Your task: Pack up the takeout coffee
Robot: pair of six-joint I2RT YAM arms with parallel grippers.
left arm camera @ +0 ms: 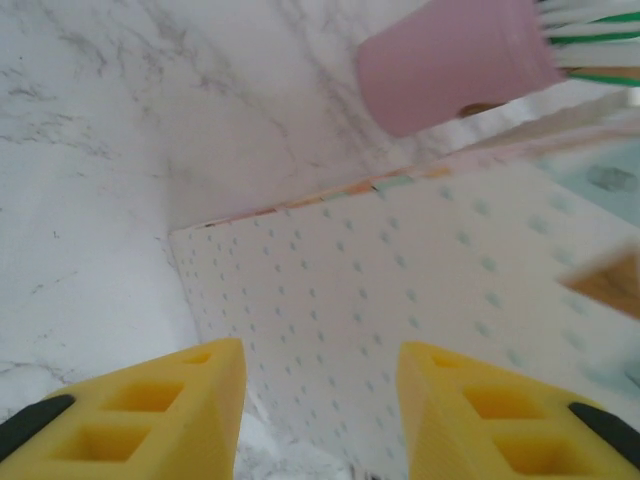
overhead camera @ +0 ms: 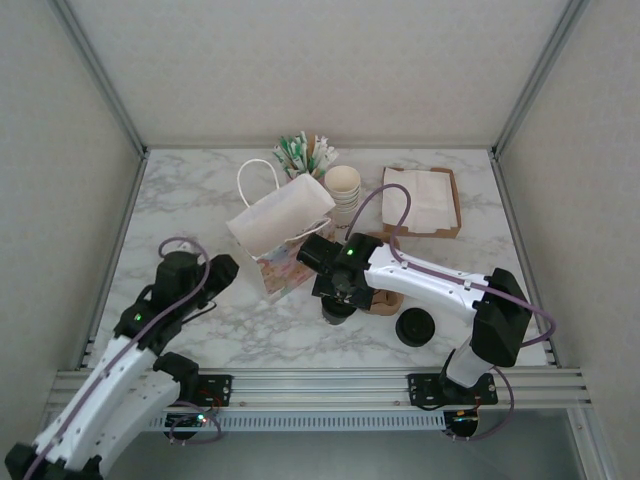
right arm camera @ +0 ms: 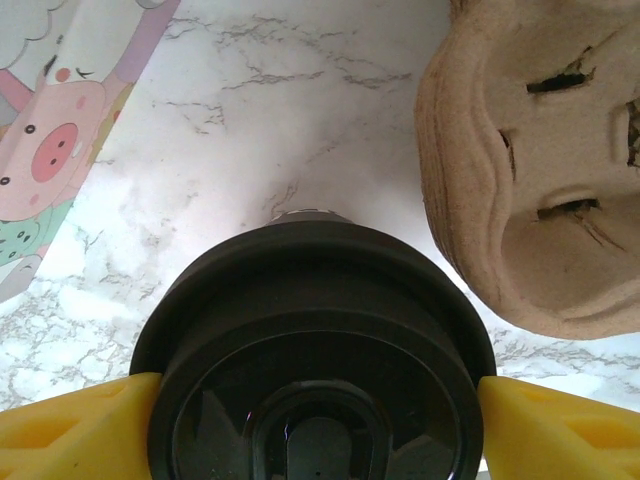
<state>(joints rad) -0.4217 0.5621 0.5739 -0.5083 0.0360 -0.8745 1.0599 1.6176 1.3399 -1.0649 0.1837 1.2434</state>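
Note:
The takeout coffee (right arm camera: 310, 330), a cup under a round black lid, stands on the marble just right of the paper bag (overhead camera: 285, 222). My right gripper (right arm camera: 320, 390) is shut on it, a yellow finger pressed against each side of the lid. From above, that gripper (overhead camera: 340, 288) covers most of the cup (overhead camera: 336, 310). The white bag stands upright, a handle on each side of its open top. My left gripper (left arm camera: 320, 400) hangs open beside the bag's dotted side (left arm camera: 400, 270), nothing between its fingers. In the top view it (overhead camera: 222, 268) sits at the bag's left end.
A brown pulp cup carrier (right arm camera: 540, 180) lies right of the coffee. A loose black lid (overhead camera: 414, 327) rests at front right. At the back stand a cup stack (overhead camera: 343, 190), a pink holder of straws (left arm camera: 455, 60) and a cardboard box of napkins (overhead camera: 425, 200).

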